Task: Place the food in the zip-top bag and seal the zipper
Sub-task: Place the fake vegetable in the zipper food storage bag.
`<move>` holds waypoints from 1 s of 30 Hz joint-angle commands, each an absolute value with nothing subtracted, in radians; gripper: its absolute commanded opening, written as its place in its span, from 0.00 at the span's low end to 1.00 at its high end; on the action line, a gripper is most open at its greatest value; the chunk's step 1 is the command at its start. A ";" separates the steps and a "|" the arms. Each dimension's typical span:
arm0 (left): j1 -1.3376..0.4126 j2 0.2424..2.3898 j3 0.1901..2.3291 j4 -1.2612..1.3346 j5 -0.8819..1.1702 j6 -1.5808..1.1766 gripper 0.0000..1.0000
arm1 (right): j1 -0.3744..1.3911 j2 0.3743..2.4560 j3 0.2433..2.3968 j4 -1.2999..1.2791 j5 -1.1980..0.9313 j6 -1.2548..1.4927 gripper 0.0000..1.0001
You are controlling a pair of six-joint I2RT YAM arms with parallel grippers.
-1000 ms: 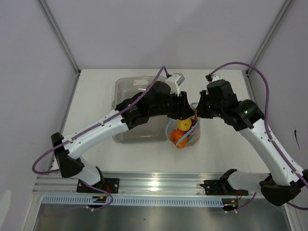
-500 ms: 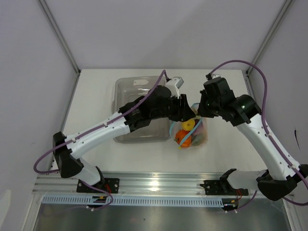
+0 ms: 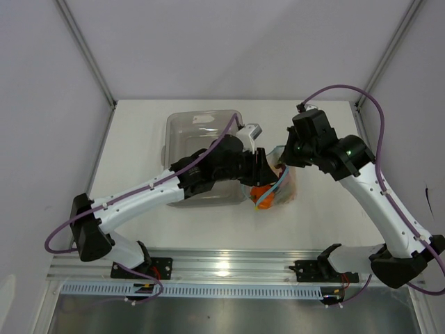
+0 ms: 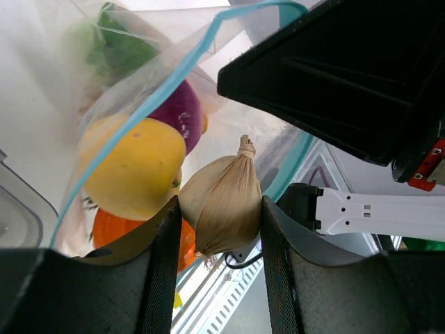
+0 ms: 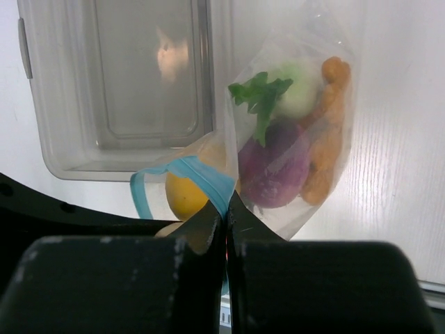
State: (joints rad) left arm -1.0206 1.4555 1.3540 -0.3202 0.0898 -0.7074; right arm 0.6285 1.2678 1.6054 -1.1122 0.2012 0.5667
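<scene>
My left gripper (image 4: 220, 203) is shut on a beige garlic-like bulb of food (image 4: 226, 188), held right at the mouth of the zip-top bag (image 3: 284, 191). The light blue zipper (image 4: 156, 94) curves around it. Inside the bag lie a yellow lemon (image 4: 132, 167), a purple onion (image 4: 182, 111), a green sprig (image 5: 261, 94), a white radish (image 5: 300, 87) and orange bits (image 5: 327, 146). My right gripper (image 5: 227, 209) is shut on the zipper (image 5: 201, 177) and holds the bag (image 5: 295, 209) up by its mouth edge.
A rigid clear tray (image 3: 198, 129) stands on the white table just left of the bag, under my left arm. The right arm's black wrist (image 4: 348, 76) hangs close above my left gripper. The metal rail (image 3: 229, 268) runs along the near table edge.
My left gripper has moved down over the bag's mouth with the bulb. The right gripper has shifted slightly back and left, still holding the zipper edge, and the bag has swung under it.
</scene>
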 commanded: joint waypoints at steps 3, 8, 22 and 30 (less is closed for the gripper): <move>-1.026 1.462 1.403 -0.284 0.136 -0.713 0.39 | 0.632 1.259 1.646 -1.043 0.181 0.604 0.00; -1.028 1.554 1.494 -0.348 0.187 -0.709 0.44 | 0.632 1.261 1.655 -1.043 0.179 0.607 0.00; -1.026 1.514 1.439 -0.339 0.131 -0.686 0.97 | 0.632 1.249 1.640 -1.051 0.189 0.588 0.00; -1.029 1.304 1.320 -0.354 0.029 -0.640 0.96 | 0.629 1.235 1.609 -1.048 0.213 0.584 0.00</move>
